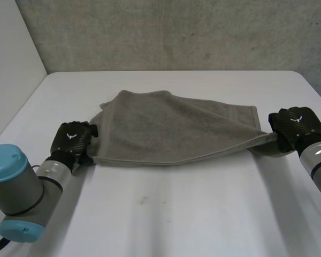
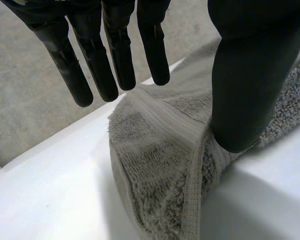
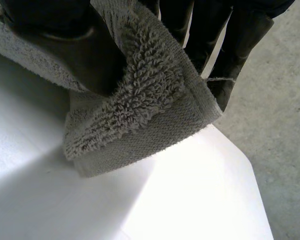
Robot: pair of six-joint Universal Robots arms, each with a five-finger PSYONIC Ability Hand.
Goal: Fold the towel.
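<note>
The grey towel (image 1: 171,126) is lying across the middle of the white table (image 1: 166,219), reaching from the left side to the right side. It is not lying flat. The far left part is bunching up, and the right end seems to be rising a little off the table.

The left hand (image 1: 72,140) is sitting at the near left corner of the towel. Its fingers (image 2: 115,55) are pointing straight out and spreading apart above the cloth, not touching it. Its thumb (image 2: 242,100) is resting its tip on the thick hem (image 2: 195,165) at that corner. So this hand is not gripping anything.

The right hand (image 1: 295,126) is pinching the right corner of the towel between its thumb and its fingers. The fluffy corner is poking out of the pinch.

The towel is looking soft, floppy and light. I think it is going to sag and bend wherever nothing is holding it up. The best places to grab are probably the corners, right on the thick hem, where the cloth is firmer. The left hand likely needs to close on its corner before any lifting.
</note>
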